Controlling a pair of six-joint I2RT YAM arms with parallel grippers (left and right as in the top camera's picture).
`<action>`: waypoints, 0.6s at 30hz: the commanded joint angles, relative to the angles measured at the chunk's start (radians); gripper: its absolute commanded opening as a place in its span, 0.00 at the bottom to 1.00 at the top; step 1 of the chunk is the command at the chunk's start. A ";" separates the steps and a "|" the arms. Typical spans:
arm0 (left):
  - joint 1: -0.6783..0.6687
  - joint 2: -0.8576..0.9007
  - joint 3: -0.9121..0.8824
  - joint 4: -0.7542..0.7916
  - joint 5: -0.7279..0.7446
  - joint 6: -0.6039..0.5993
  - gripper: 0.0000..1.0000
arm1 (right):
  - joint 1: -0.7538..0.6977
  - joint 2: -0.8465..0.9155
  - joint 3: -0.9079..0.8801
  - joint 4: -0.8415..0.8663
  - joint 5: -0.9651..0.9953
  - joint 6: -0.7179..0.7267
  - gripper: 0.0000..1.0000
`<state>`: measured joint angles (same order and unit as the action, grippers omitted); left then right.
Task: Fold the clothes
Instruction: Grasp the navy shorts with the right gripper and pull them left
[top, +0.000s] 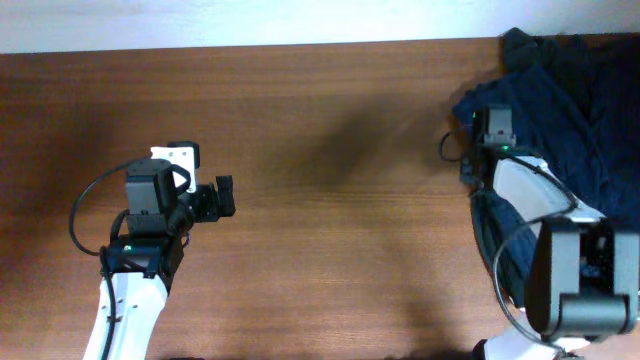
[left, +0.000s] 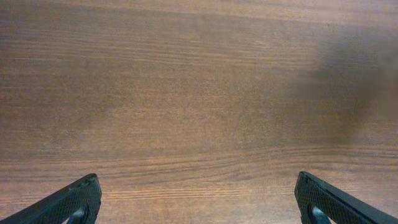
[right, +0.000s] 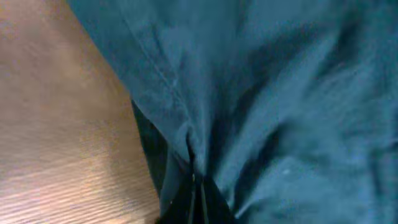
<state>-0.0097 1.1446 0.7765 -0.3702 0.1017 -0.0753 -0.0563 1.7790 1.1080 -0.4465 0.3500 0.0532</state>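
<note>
A pile of dark navy clothes (top: 570, 100) lies at the table's far right, reaching the back edge. My right gripper (top: 494, 122) sits at the pile's left edge, shut on a pinch of navy cloth. In the right wrist view the navy cloth (right: 261, 93) fills most of the frame and gathers into a fold at my shut fingers (right: 194, 199). My left gripper (top: 222, 197) is open and empty over bare wood at the left. In the left wrist view its two fingertips stand wide apart (left: 198, 199) above the table.
The brown wooden table (top: 330, 150) runs between the two arms. Its back edge meets a white wall along the top. My right arm's white and black body (top: 560, 260) lies over the front part of the pile.
</note>
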 joint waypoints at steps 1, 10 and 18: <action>0.004 0.000 0.016 0.014 0.008 -0.006 0.99 | -0.002 -0.203 0.233 -0.135 -0.180 -0.011 0.04; 0.004 0.000 0.016 0.014 0.011 -0.006 0.99 | 0.420 -0.245 0.448 -0.343 -0.784 -0.056 0.04; 0.004 0.000 0.016 0.014 0.017 -0.007 0.99 | 0.591 0.002 0.448 0.280 -0.451 0.151 0.36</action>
<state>-0.0097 1.1454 0.7780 -0.3550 0.1017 -0.0753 0.5510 1.7897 1.5406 -0.2123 -0.2680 0.1154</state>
